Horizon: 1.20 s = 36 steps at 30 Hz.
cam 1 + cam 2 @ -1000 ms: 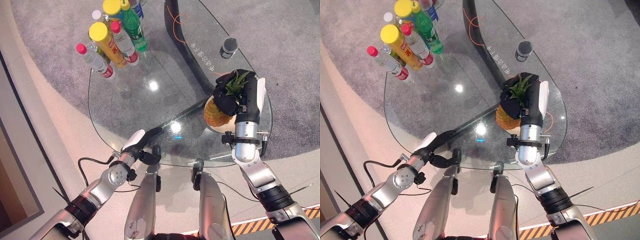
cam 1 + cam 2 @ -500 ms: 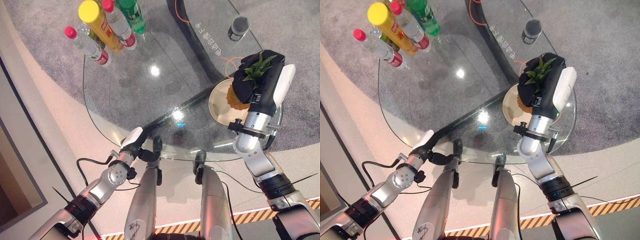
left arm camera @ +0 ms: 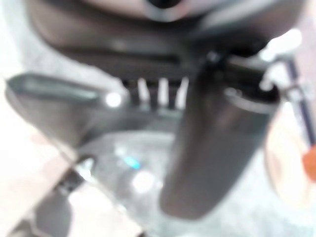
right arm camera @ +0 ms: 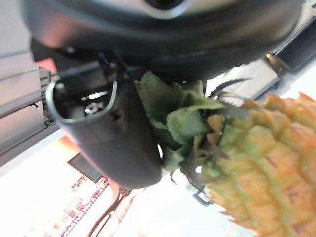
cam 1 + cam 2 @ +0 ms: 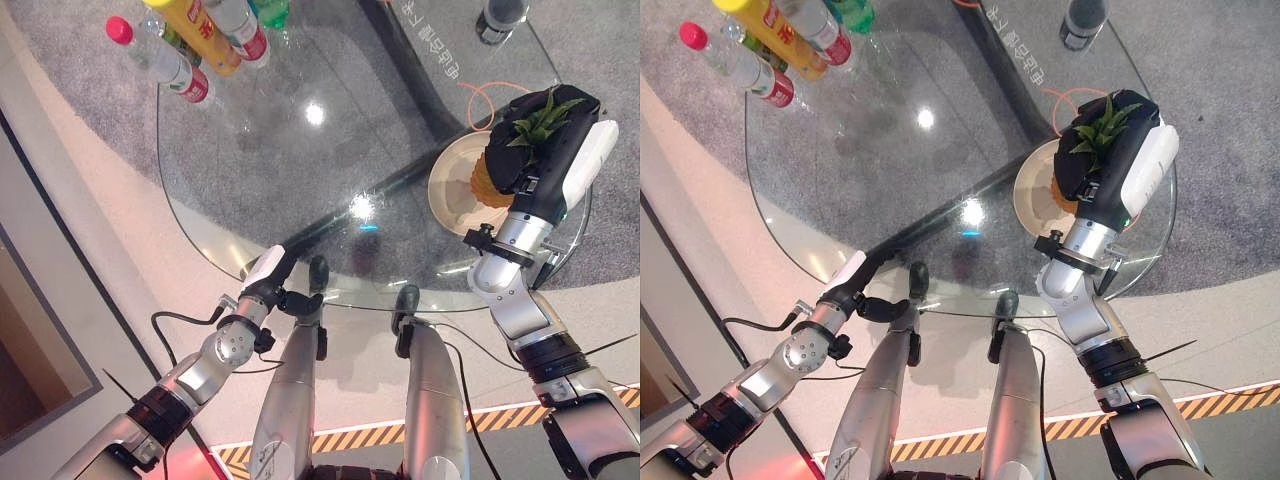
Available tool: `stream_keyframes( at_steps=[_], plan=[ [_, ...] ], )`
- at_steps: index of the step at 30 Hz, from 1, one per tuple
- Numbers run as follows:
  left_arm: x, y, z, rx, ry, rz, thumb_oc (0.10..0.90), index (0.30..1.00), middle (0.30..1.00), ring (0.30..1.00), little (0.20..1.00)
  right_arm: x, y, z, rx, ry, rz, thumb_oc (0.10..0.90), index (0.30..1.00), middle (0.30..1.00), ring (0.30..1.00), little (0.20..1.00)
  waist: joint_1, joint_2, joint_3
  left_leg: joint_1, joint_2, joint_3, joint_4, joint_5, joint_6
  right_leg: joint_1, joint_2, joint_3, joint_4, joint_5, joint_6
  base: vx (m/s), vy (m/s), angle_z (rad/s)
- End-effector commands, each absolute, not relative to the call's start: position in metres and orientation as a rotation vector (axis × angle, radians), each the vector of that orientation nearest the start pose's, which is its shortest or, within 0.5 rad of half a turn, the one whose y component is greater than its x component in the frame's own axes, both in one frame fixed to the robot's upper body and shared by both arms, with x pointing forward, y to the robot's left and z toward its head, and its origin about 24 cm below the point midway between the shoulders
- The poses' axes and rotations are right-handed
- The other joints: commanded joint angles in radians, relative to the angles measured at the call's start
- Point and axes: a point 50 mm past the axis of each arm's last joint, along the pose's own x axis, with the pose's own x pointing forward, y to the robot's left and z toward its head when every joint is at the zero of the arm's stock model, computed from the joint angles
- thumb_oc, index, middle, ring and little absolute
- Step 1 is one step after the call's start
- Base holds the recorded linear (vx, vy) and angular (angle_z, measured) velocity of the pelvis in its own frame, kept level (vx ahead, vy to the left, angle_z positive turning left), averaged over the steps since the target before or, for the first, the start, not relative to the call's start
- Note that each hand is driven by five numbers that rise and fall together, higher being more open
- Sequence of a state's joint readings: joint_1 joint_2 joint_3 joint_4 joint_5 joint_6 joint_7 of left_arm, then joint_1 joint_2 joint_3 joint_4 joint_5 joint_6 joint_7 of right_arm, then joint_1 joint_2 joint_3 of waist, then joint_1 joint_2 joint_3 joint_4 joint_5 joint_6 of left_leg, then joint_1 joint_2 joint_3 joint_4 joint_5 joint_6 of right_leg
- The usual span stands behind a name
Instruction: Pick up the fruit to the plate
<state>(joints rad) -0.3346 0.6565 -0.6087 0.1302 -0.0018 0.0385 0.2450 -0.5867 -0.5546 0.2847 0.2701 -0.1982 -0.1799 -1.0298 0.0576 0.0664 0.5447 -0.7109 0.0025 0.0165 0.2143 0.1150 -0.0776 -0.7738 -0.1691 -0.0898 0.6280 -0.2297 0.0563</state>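
Note:
A pineapple (image 5: 489,186) with green leaves hangs tilted over the right rim of a cream plate (image 5: 451,192) at the right end of the glass table. My right hand (image 5: 537,152) is shut round its crown and upper body, which the right wrist view shows close up as pineapple (image 4: 269,153) under the hand's thumb (image 4: 111,143). Whether the fruit's base touches the plate is hidden. My left hand (image 5: 279,288) rests at the table's near edge with relaxed fingers and holds nothing.
Several bottles (image 5: 178,70) stand at the far left of the round glass table (image 5: 205,245). A dark can (image 5: 498,14) stands at the far right. A dark base bar and an orange cable loop (image 5: 488,92) show through the glass.
The whole picture has shifted, so the camera moved. My right hand with the pineapple has drawn toward the plate's right rim, uncovering more of the plate. The left hand stays put.

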Motion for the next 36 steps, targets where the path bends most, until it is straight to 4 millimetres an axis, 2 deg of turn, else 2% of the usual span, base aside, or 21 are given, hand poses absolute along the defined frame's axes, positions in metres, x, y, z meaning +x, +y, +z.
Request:
stream_keyframes(
  at_steps=[1, 11, 18, 26, 36],
  plan=[
    [0.286, 0.15, 0.087, 0.713, -0.21, -0.253, 0.8, 0.9, 0.9, 0.9, 0.9, 0.303, -0.205, 0.252, -0.416, -1.201, -0.778, 0.1, 0.3, 0.3, 0.3, 0.2, -0.016, 0.027, -0.025, -0.034, -0.086, 0.043, 0.243, -0.181, 0.079, 0.032, 0.041, -0.048, -0.249, 0.266, 0.028, 0.0, 0.0, 0.0],
    [0.293, 0.147, 0.098, 0.718, -0.24, -0.254, 0.8, 0.9, 0.9, 0.9, 0.9, 0.311, -0.205, 0.243, -0.318, -1.173, -0.767, 0.1, 0.3, 0.3, 0.3, 0.2, -0.009, 0.037, -0.025, -0.083, -0.092, 0.04, 0.233, -0.167, 0.081, -0.018, 0.048, -0.053, -0.252, 0.275, 0.026, 0.0, -0.003, 0.0],
    [0.298, 0.142, 0.102, 0.719, -0.255, -0.252, 0.8, 0.9, 0.9, 0.9, 0.9, 0.309, -0.205, 0.243, -0.232, -1.267, -0.811, 0.1, 0.3, 0.3, 0.3, 0.2, -0.003, 0.045, -0.025, -0.108, -0.098, 0.036, 0.233, -0.16, 0.082, -0.042, 0.047, -0.062, -0.255, 0.282, 0.028, 0.0, -0.001, 0.01],
    [0.299, 0.14, 0.103, 0.718, -0.259, -0.266, 0.8, 0.9, 0.9, 0.9, 0.9, 0.309, -0.203, 0.244, -0.248, -1.303, -0.832, 0.1, 0.3, 0.3, 0.3, 0.2, 0.001, 0.06, -0.025, -0.126, -0.099, 0.034, 0.237, -0.159, 0.084, -0.069, 0.039, -0.06, -0.244, 0.284, 0.029, 0.0, 0.0, 0.0],
    [0.301, 0.139, 0.105, 0.715, -0.268, -0.26, 0.8, 0.9, 0.9, 0.9, 0.9, 0.315, -0.205, 0.237, -0.312, -1.268, -0.852, 0.1, 0.3, 0.3, 0.3, 0.2, 0.003, 0.065, -0.025, -0.14, -0.099, 0.037, 0.233, -0.151, 0.084, -0.087, 0.038, -0.064, -0.244, 0.29, 0.031, 0.0, 0.0, 0.0]
  ],
)
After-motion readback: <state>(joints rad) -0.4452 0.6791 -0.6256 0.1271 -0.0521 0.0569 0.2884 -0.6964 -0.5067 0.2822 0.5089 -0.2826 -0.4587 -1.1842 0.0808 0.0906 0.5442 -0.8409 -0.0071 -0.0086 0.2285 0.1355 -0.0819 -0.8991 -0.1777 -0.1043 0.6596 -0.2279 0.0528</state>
